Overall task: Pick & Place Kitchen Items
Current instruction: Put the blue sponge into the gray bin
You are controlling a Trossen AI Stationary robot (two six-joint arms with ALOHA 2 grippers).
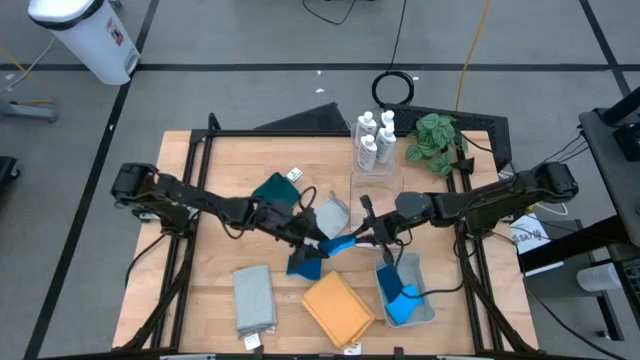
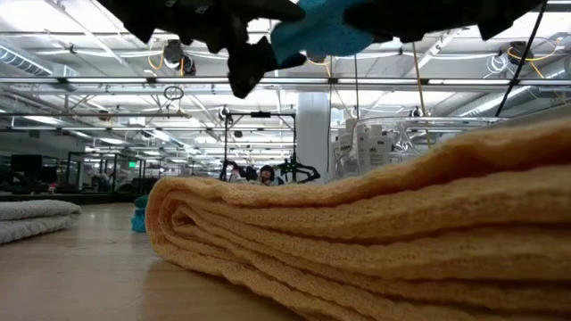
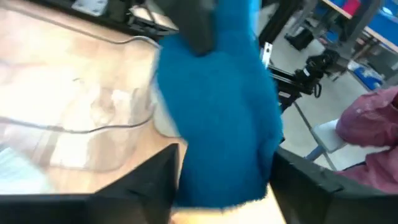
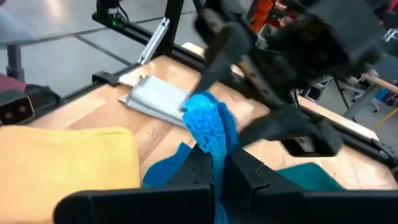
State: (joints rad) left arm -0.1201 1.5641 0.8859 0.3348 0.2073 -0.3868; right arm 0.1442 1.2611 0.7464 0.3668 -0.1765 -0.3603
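Pale wooden tabletop (image 1: pixel 210 210) fills a black frame on a grey floor, with a bright hall beyond. Toward the left front edge lies a grey cloth (image 1: pixel 254 297). At the middle, above the surface, the left hand (image 1: pixel 318 243) stands released beside a blue sponge (image 1: pixel 338 245), which the right hand (image 1: pixel 357 241) pinches clenched. An orange cloth (image 1: pixel 337 308) lies at the front edge.

A grey floor (image 1: pixel 250 40) crossed by dark lines is seen around the wooden table (image 1: pixel 215 250); a white bin (image 1: pixel 90 35) is stood nearby; ceiling striplights (image 2: pixel 107 120) are lit, possibly over distant workbenches.
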